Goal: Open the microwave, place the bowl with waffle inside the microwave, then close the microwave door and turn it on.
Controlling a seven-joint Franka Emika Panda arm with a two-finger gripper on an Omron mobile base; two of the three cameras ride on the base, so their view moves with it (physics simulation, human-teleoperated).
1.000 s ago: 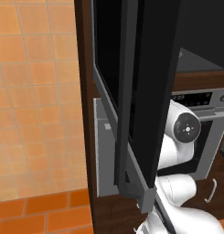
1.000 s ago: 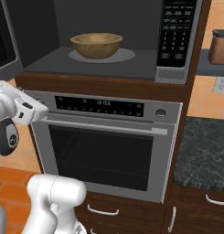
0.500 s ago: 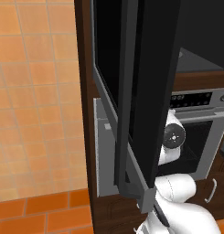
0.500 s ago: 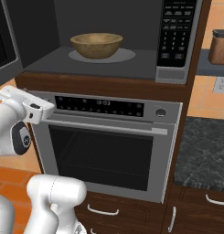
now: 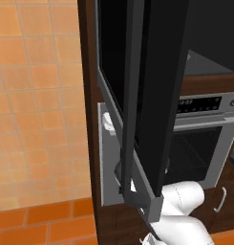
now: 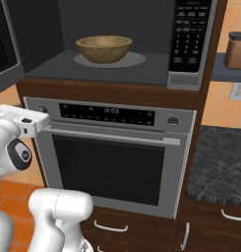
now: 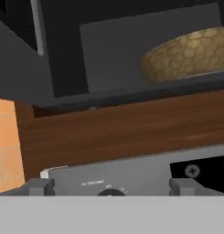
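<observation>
Inside the open microwave, the tan bowl sits on the round turntable plate, toward the left-centre of the grey cavity floor, well back from the front edge; the keypad panel runs down the right side of the cavity; the microwave door is swung out wide to the left, seen nearly edge-on in the left base view, glossy black glass with a grey frame and a thicker grey strip at its bottom corner; below the cavity comes a brown wood band, then the grey oven with its display strip, knob, bar handle and dark mesh window; a dark speckled countertop sits to the right of the oven, with a brown canister on the upper right edge; the gripper is low in front of the oven's top-left corner, pointing at the control strip, fingers spread wide apart and holding nothing; in the hand view the bowl shows at upper right above the wood band, apart from the gripper; orange tile wall left of the cabinet.
</observation>
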